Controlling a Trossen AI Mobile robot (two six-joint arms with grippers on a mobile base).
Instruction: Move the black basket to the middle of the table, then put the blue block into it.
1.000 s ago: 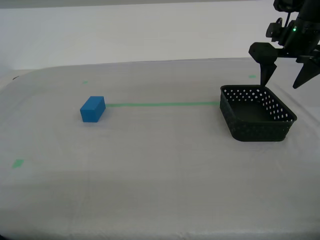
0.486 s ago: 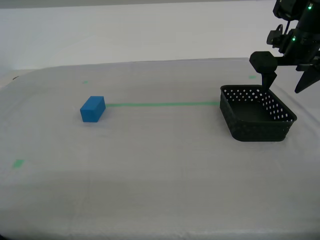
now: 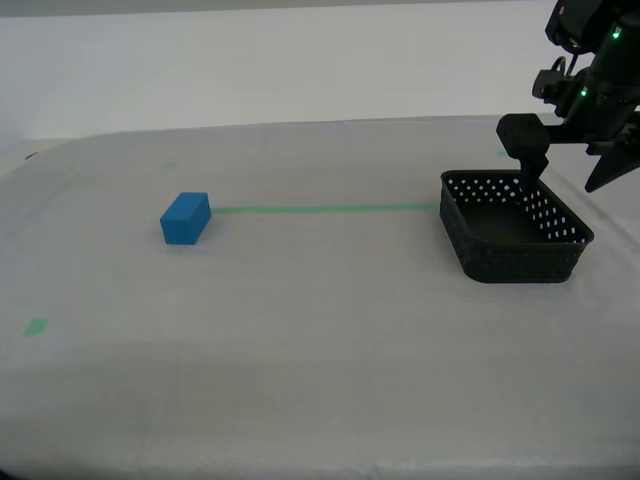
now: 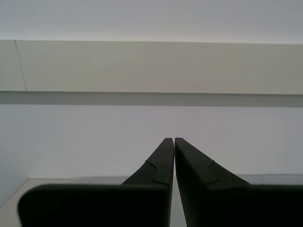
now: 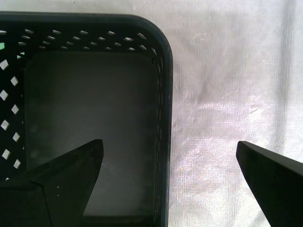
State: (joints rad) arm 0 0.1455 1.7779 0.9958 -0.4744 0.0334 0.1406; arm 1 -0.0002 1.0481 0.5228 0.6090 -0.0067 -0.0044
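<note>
The black basket (image 3: 515, 232) sits on the table (image 3: 330, 340) at the exterior view's right. The blue block (image 3: 186, 218) lies far off at the exterior view's left, at the end of the green tape line (image 3: 320, 209). My first gripper (image 3: 562, 182) is open and hovers just above the basket's far right part. In the first wrist view my first gripper (image 5: 169, 143) has one finger over the basket's inside and one over the table outside, straddling the basket's wall (image 5: 163, 94). My second gripper (image 4: 173, 139) is shut and empty, facing a pale wall; it is not in the exterior view.
A small green patch (image 3: 36, 326) marks the sheet at the exterior view's front left. A pale wall (image 3: 300, 70) runs behind the table. The table's right edge is close behind the basket.
My first gripper has come down a little toward the basket's far right rim, still open. The basket and the blue block have not moved.
</note>
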